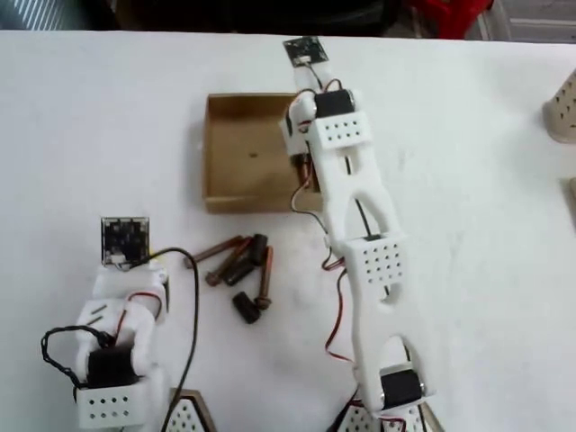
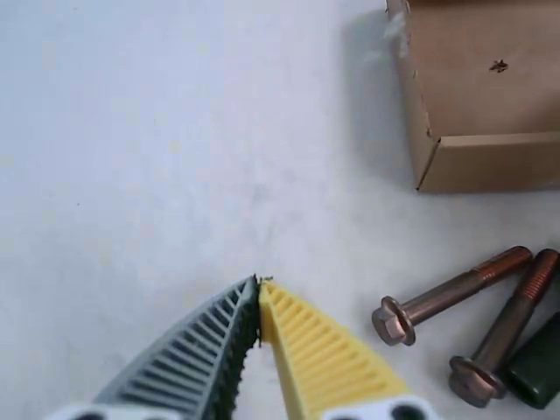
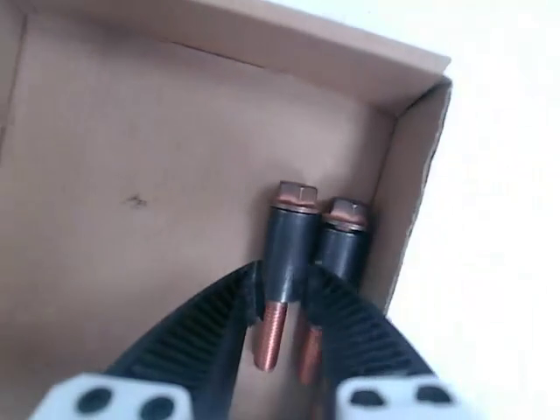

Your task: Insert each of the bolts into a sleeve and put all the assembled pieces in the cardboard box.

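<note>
Gripping a sleeved bolt (image 3: pixel 289 229) in the right end effector (image 3: pixel 282 278), inside the cardboard box (image 3: pixel 131 122), long side straight ahead, maybe touching a second one (image 3: pixel 344 243). Shut and empty on the left end effector (image 2: pixel 260 285), near loose bolts (image 2: pixel 451 294).

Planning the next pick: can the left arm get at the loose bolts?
Probably yes: the bolts lie close beside the left arm's shut jaws, nothing between; they must open first.
</note>
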Tool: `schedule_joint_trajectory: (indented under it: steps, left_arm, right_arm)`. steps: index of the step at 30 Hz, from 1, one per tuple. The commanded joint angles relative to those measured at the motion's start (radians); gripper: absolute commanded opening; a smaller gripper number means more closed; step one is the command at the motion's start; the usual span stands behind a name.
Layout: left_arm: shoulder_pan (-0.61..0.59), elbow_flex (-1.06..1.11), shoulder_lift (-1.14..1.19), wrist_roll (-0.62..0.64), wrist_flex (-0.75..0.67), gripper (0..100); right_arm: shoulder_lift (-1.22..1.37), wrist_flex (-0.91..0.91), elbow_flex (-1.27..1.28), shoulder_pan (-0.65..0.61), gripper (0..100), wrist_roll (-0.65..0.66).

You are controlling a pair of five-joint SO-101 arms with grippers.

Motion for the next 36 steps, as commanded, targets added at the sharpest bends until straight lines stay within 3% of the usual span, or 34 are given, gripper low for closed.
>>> schedule_joint_trajectory:
  steps: [1,7,20,24,36]
  left_arm:
    - [-0.001,-0.002,0.002,-0.009,0.000,2]
    - [-0.001,-0.002,0.002,-0.009,0.000,2]
    - [-0.001,-0.002,0.002,-0.011,-0.002,2]
    - [-0.001,-0.002,0.002,-0.011,-0.002,2]
    - [-0.001,-0.002,0.002,-0.011,-0.002,2]
  right_arm:
    - [-0.044,0.094,-0.124,0.005,2.1,0.009]
    - [-0.048,0.278,-0.270,0.004,1.9,0.006]
    - [-0.058,0.282,-0.307,0.042,1.5,0.002]
    - [-0.159,0.282,-0.163,0.028,1.5,-0.002]
    - [-0.661,0.277,0.500,-0.059,1.5,-0.209]
